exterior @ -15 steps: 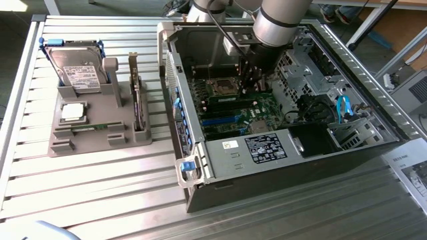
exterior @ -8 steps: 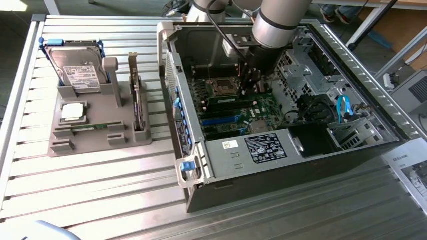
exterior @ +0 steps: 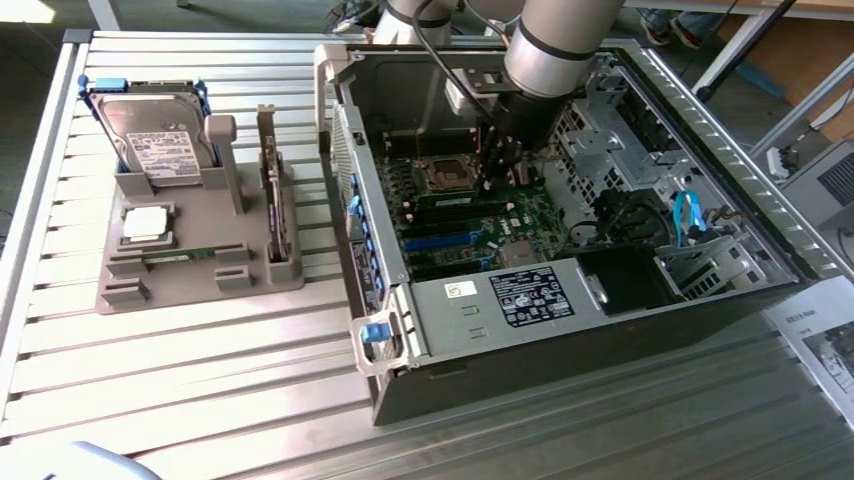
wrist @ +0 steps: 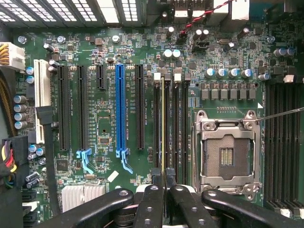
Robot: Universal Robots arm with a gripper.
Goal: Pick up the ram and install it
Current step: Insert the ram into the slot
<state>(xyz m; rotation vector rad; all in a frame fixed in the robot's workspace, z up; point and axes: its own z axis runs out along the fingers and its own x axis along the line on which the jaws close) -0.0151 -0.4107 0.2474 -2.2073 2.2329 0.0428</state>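
Currently: ram (wrist: 163,124), thin PCB stick seen edge-on, is clamped in claw (wrist: 163,184), lined up w/ memory slots (wrist: 175,123) beside CPU socket (wrist: 228,152). Judged light, stiff, fragile; best gripped by edges, chips/contacts avoided.

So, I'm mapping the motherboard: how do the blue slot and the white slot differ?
The blue slot ends in a blue latch; the white slot has none. The blue slot sits between black slots; the white slot sits outermost, beside a black cable. Both are empty and run parallel.
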